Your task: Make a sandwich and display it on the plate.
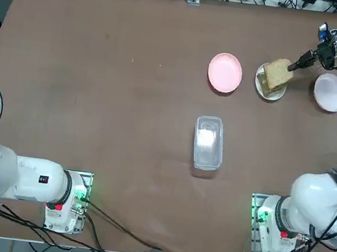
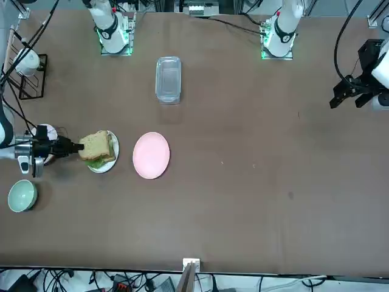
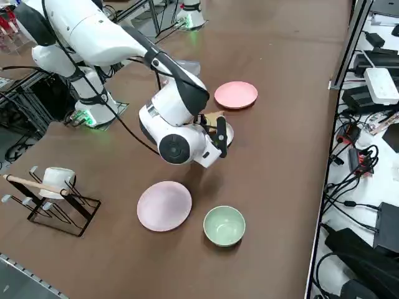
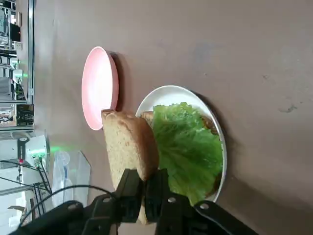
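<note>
Two bread slices and one lettuce leaf (image 4: 188, 147) make up the sandwich: the right gripper (image 4: 144, 188), jaws pinched narrow, holds the top slice (image 4: 129, 144) by its edge, tilted above the leaf, while the bottom slice (image 4: 208, 121) lies mostly hidden beneath the lettuce on the white plate (image 4: 166, 96). One pink plate (image 1: 225, 72) sits just beside it. Also on the table: one clear container (image 1: 208, 142), one pale plate (image 1: 330, 92), one green bowl (image 2: 22, 196). In the right side view the gripper body blocks most of the sandwich

White rounded arm (image 3: 100, 37), black hand (image 4: 144, 196)
</note>
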You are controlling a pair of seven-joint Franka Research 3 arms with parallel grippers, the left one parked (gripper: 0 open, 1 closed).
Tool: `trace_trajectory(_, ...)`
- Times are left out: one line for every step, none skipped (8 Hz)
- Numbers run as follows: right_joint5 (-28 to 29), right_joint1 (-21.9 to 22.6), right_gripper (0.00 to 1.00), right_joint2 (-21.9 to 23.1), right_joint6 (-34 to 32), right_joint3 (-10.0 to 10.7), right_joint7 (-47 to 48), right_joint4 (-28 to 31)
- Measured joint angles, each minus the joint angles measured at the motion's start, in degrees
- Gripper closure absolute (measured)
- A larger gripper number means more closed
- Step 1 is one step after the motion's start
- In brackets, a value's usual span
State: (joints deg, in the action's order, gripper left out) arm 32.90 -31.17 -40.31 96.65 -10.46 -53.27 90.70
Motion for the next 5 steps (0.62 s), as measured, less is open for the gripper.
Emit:
trace_trajectory(-0.3, 0.0, 0.92, -0.2, -0.1, 0.0, -0.2, 0.0)
trace_trajectory(-1.1, 0.0, 0.92, -0.6, -0.1, 0.0, -0.6, -0.1)
trace_trajectory(-1.9, 0.0, 0.92, -0.8, -0.1, 0.0, -0.8, -0.2)
trace_trajectory(-2.3, 0.0, 0.92, -0.9, -0.1, 0.0, -1.0, -0.2)
trace_trajectory(-2.7, 0.0, 0.92, -1.0, -0.1, 0.0, -1.2, -0.3)
